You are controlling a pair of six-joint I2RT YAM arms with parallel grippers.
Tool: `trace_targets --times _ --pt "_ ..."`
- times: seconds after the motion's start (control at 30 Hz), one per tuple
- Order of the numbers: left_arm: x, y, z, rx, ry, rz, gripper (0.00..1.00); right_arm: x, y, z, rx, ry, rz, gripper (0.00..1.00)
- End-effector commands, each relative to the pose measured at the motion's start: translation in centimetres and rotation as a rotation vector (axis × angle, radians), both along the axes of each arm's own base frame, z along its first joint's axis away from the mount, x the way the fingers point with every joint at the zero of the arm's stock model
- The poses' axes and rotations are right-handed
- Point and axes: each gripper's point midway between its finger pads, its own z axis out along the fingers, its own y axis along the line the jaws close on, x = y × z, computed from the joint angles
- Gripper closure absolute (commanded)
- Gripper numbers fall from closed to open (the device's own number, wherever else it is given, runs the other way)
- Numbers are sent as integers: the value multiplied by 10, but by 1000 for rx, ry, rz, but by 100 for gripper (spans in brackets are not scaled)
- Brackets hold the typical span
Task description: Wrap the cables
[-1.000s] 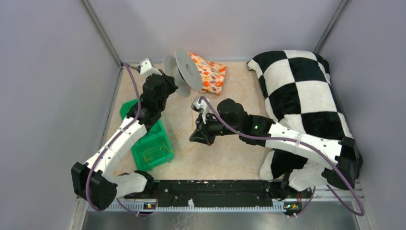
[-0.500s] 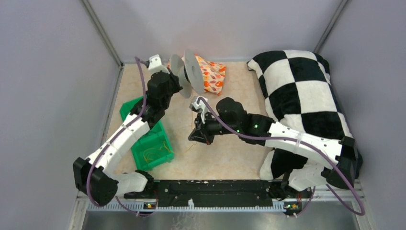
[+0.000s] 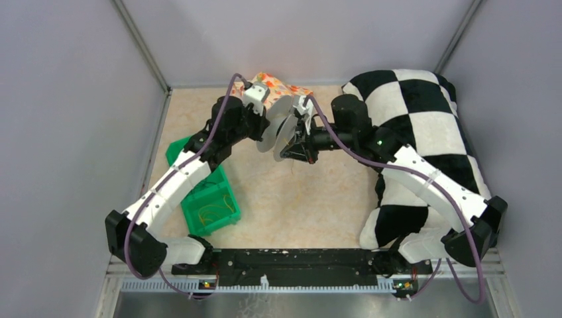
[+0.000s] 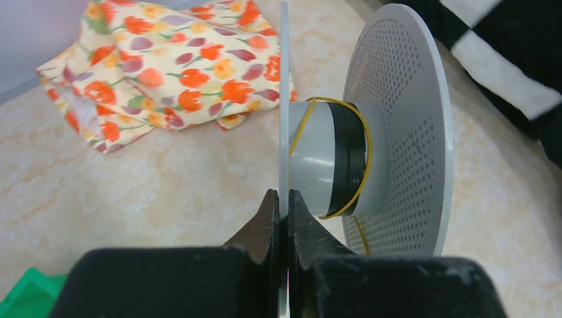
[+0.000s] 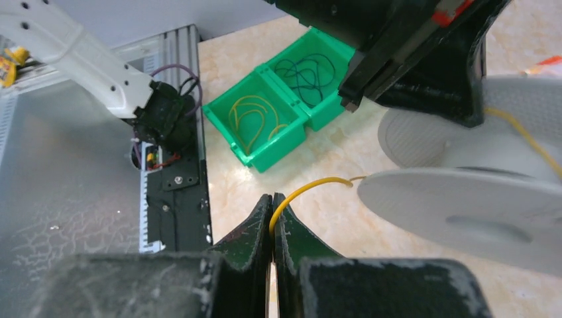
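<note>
Green bin (image 3: 187, 218) sits at the lower left of the overhead frame. Beyond it, at centre, the right gripper (image 5: 272, 202) is pinched tight on the yellow cable (image 5: 311, 185), which runs to the grey spool (image 4: 397, 126) and loops round its hub. The left gripper (image 4: 283, 199) clamps one spool flange by its edge. Floral cloth (image 4: 166, 59) and a checkered pillow (image 3: 424, 112) lie behind, upper centre and right.

- We see a matt grey plastic spool (image 4: 404, 99), one flange perforated.
- We note a smooth yellow cable (image 5: 315, 183).
- We see glossy green plastic bins (image 5: 281, 142).
</note>
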Motion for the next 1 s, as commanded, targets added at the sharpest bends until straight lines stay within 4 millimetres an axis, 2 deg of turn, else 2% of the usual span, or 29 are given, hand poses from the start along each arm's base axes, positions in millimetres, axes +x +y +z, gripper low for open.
trace_targets --times 0.0,0.17,0.43,0.67,0.8,0.97 --pt "-31 -18 50 -1 -173 -241 100 -14 -6 23 22 -48 139 100" --pt "-46 -19 47 43 -183 -328 100 -7 -11 12 -46 -43 132 100" --pt "-70 -22 30 115 -177 -476 100 23 -32 16 -42 -77 21 100" --pt "-83 -26 13 136 -140 -563 100 36 -49 10 -84 -82 -45 100" --pt "-91 -28 15 135 -167 -608 100 52 -65 10 -109 -117 -142 100" --pt "-102 -27 20 131 -186 -646 100 62 -80 5 -153 -143 -228 100"
